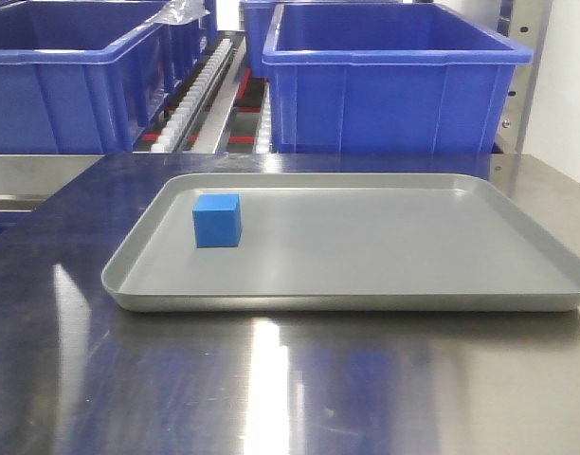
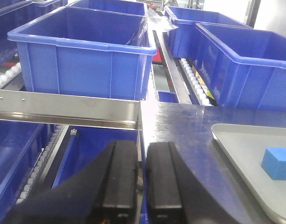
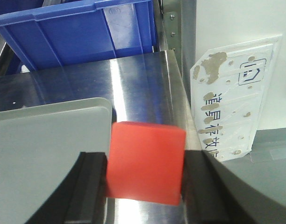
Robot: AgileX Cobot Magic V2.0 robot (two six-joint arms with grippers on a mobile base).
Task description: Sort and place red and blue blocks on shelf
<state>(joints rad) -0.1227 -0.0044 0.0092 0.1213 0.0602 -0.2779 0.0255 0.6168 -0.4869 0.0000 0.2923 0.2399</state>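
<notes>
While the red block [image 3: 145, 163] sat clamped in the right gripper [image 3: 145, 184], held off the surface just past the corner of the tray [image 1: 347, 301], I'd have put the task at early-to-mid: one block picked, none seen on the shelf [image 2: 63, 108]. The blue block [image 1: 217, 220] lay flat in the tray near its left end, untouched. The left gripper [image 2: 142, 161] was drawn closed with only a thin slit between the jaws and nothing in it, hanging off the left edge of the worktop [image 1: 271, 398], well apart from the blue block.

Left to do, as I read it: put red on the shelf, then pick and place blue.

Materials:
- Both blocks were plain matte cubes with sharp edges and no markings. They looked like easy flat faces for the pads.
- The tray was shallow and dull grey, with rounded corners and a low flared rim.
- The worktop was brushed steel, glossy, throwing blue reflections.
- The shelf rail was flat bright steel, with white roller tracks behind it.
- The bins [image 1: 394, 85] were big, blue, moulded plastic with thick lipped rims.
- The gripper pads were black and blocky.
</notes>
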